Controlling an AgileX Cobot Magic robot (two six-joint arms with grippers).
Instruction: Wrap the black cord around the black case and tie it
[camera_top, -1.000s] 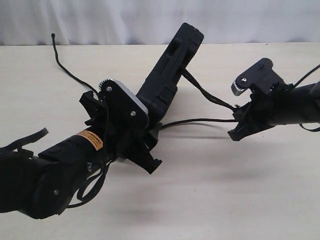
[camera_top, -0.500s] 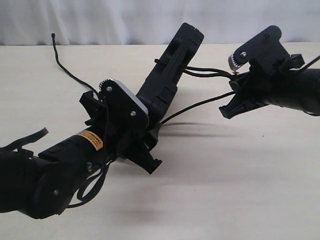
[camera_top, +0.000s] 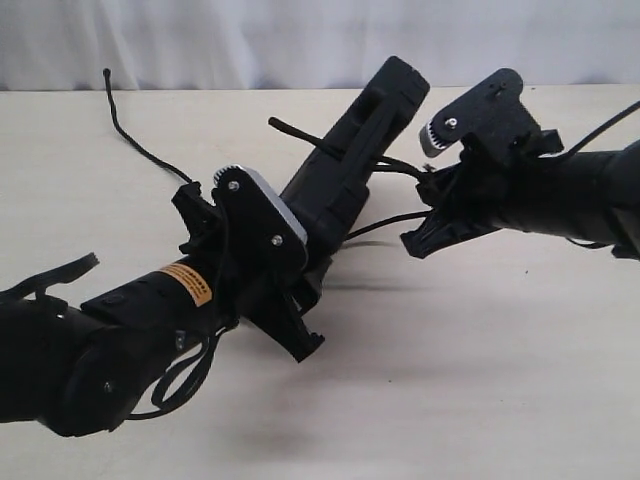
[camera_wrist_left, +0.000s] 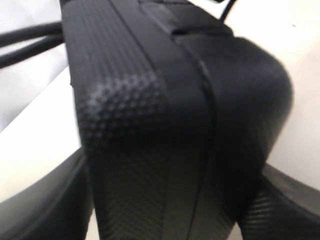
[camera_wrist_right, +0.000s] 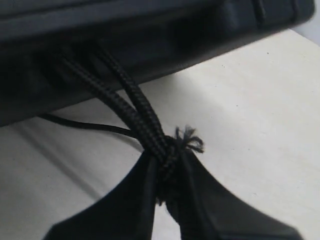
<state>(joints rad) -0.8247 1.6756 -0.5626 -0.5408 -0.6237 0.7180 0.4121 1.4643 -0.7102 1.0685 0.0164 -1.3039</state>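
The right gripper (camera_wrist_right: 167, 170) is pinched on the cord (camera_wrist_right: 122, 102) just right of the case (camera_top: 350, 170), which is clamped tilted by the left gripper (camera_wrist_left: 165, 212).

Orange label (camera_top: 186, 284) on left arm (camera_top: 70, 365), unreadable

The black case (camera_top: 350, 165) (aslant), black cord (camera_top: 300, 133) across it
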